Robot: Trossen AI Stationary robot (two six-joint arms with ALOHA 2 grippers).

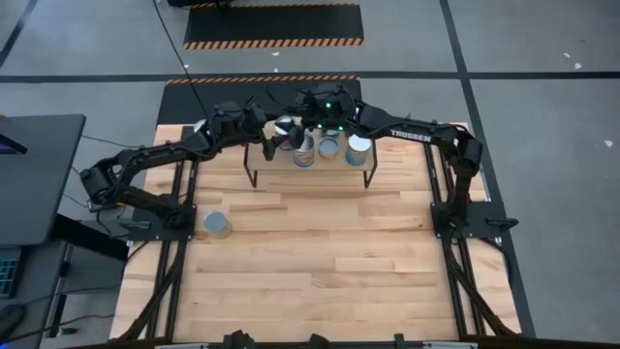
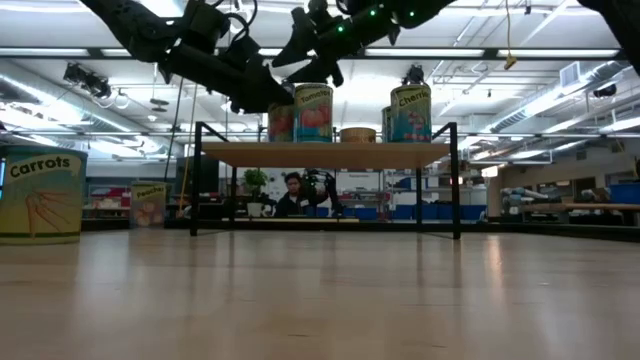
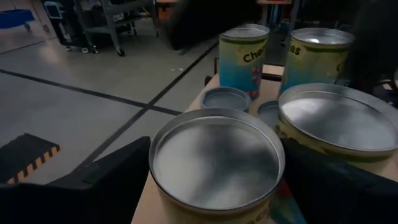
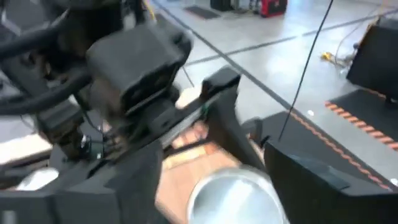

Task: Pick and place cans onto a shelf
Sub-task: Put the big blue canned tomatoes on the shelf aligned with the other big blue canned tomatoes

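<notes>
Left tool [image 1: 278, 136] astride a can [image 3: 216, 158] on the shelf [image 2: 325, 154]

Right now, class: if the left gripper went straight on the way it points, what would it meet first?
Probably the silver-topped can already sitting between the left gripper's open fingers on the shelf. Beyond it stand more cans, though depth is hard to judge.

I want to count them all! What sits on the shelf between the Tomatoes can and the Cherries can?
In the low view, a short tan can sits on the shelf between the Tomatoes can and the Cherries can.
</notes>
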